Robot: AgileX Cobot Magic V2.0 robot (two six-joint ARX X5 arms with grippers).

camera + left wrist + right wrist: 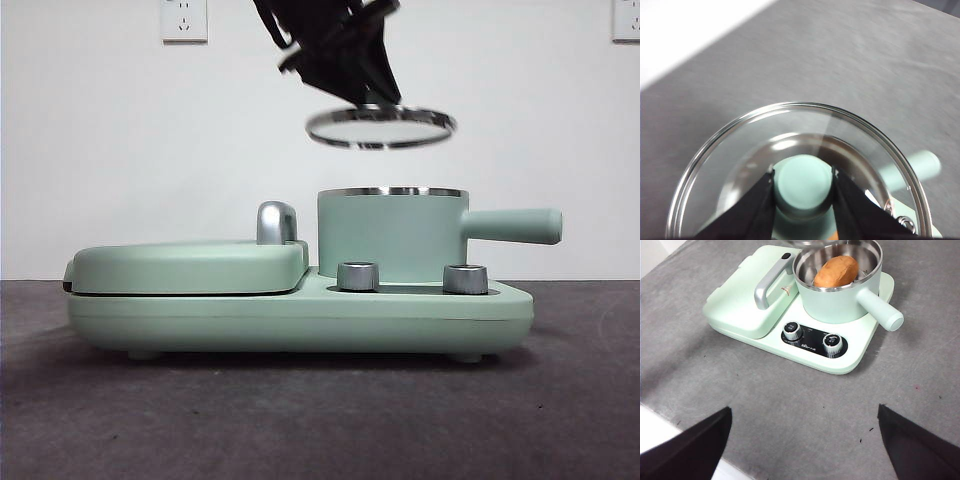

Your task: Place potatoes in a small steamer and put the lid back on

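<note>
The glass lid (380,127) hangs level a short way above the small steamer (390,235), slightly left of centred over it. My left gripper (372,98) comes down from above and is shut on the lid's mint green knob (802,186); the glass disc (790,135) spreads around the jaws. One orange-brown potato (836,271) lies inside the steamer (837,290), seen from the right wrist. My right gripper (805,440) is open and empty, well back from the appliance over the grey table.
The steamer sits on a mint green base (300,315) with two steel dials (358,276) (465,278). Its long handle (510,226) sticks out to the right. A flat green griddle cover (190,265) with a chrome handle (277,222) lies left of it.
</note>
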